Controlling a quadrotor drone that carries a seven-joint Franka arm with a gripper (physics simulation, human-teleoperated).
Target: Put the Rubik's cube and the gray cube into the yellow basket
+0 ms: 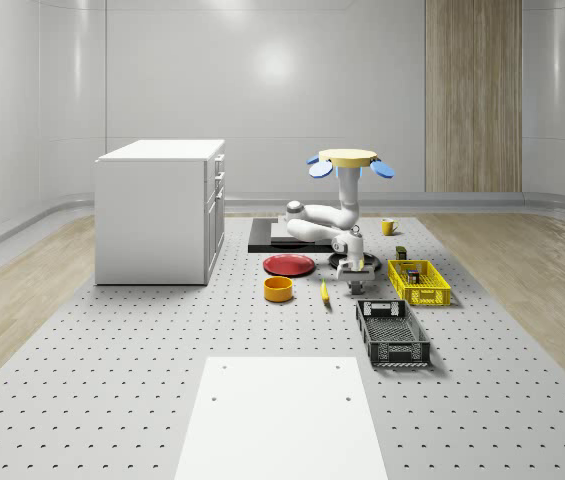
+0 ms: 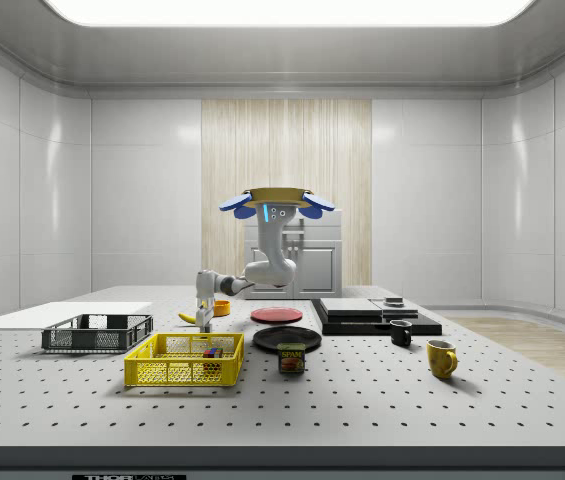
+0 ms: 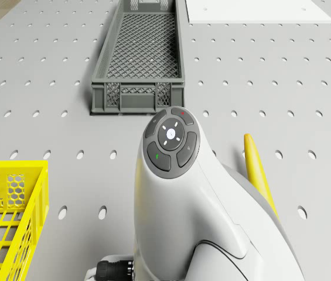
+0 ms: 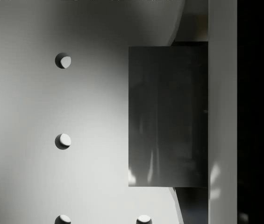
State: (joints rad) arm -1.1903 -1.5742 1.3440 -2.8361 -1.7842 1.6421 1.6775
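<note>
1. Hovering above the perforated bench, the drone sits behind the yellow basket.
2. Its claw hangs low over the bench, beside the banana (grip state: cannot tell).
3. A gray cube lies directly beneath it; the Rubik's cube rests inside the basket.

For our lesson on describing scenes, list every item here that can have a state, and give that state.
Drone: hovering over the table.
Pincer: low over the table, beside the yellow basket.
Gray cube: under the pincer, outside the basket.
Rubik's cube: inside the yellow basket.
Cabinet: drawers shut.
Yellow mug: upright.
</note>
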